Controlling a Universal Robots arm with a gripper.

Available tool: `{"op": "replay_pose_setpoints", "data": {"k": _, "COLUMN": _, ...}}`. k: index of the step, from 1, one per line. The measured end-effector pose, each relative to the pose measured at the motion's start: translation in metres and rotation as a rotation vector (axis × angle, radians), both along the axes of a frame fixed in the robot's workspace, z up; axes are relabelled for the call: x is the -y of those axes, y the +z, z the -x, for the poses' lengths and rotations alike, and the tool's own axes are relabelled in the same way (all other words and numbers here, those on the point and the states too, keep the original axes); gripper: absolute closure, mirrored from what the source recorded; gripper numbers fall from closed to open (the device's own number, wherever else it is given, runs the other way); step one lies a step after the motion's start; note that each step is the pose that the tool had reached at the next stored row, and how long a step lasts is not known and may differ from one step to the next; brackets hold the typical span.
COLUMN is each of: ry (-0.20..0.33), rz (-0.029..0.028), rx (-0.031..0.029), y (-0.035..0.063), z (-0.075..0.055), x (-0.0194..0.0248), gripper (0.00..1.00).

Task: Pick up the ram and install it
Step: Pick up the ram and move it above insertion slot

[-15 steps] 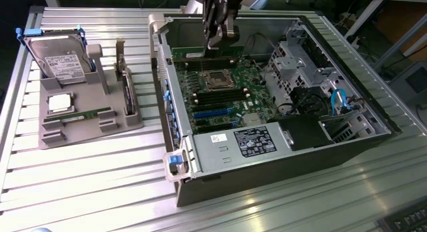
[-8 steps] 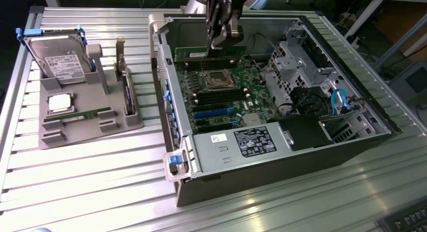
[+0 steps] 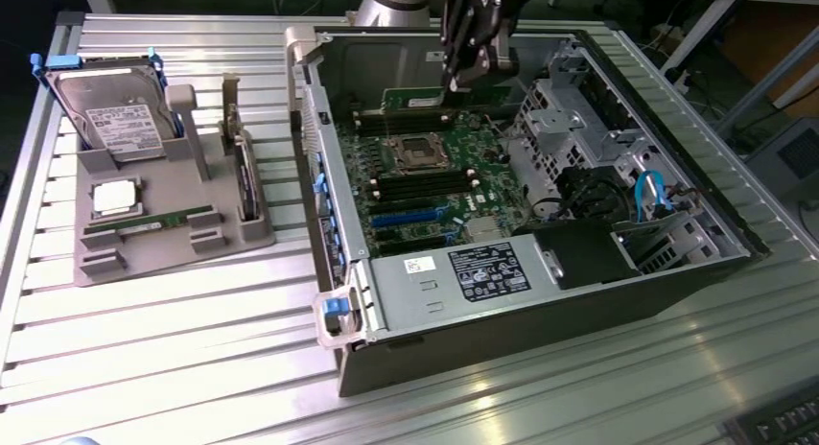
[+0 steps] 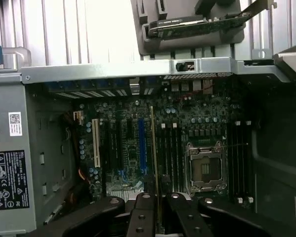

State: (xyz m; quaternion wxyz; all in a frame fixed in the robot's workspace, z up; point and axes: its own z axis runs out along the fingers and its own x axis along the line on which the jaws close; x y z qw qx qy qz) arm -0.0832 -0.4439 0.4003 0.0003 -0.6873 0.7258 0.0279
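The ram [image 3: 413, 100] is a thin green stick hanging over the far end of the open computer case [image 3: 336, 311], just above the motherboard [image 3: 442, 191]. My gripper [image 3: 463, 79] is shut on the middle of its long edge. In the wrist view the ram [image 4: 153, 148] shows edge-on as a narrow strip running out from between the black fingers [image 4: 143, 212] of my gripper [image 4: 156, 200]. It lies alongside the long black memory slots [image 4: 170, 153] beside the CPU socket [image 4: 205, 168], a little off to one side of them.
A grey parts holder [image 3: 96, 258] on the exterior view's left carries a hard drive [image 3: 115, 114], a CPU [image 3: 113, 196] and another green stick [image 3: 167, 220]. Inside the case are the power supply [image 3: 480, 272], a drive cage [image 3: 570, 119] and blue cables [image 3: 650, 191].
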Motion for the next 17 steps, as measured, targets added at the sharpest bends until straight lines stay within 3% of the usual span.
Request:
{"op": "replay_pose_setpoints", "data": {"k": 5, "ry": 0.0, "rz": -0.0001, "rx": 0.0, "y": -0.0001, "z": -0.005, "x": -0.0072, "gripper": 0.86}}
{"op": "replay_pose_setpoints", "data": {"k": 7, "ry": 0.0, "rz": 0.0001, "rx": -0.0001, "y": 0.0001, "z": -0.011, "x": -0.0136, "gripper": 0.86}}
{"op": "replay_pose_setpoints", "data": {"k": 17, "ry": 0.0, "rz": 0.0, "rx": 0.0001, "y": -0.0001, "z": -0.021, "x": -0.0318, "gripper": 0.86}}
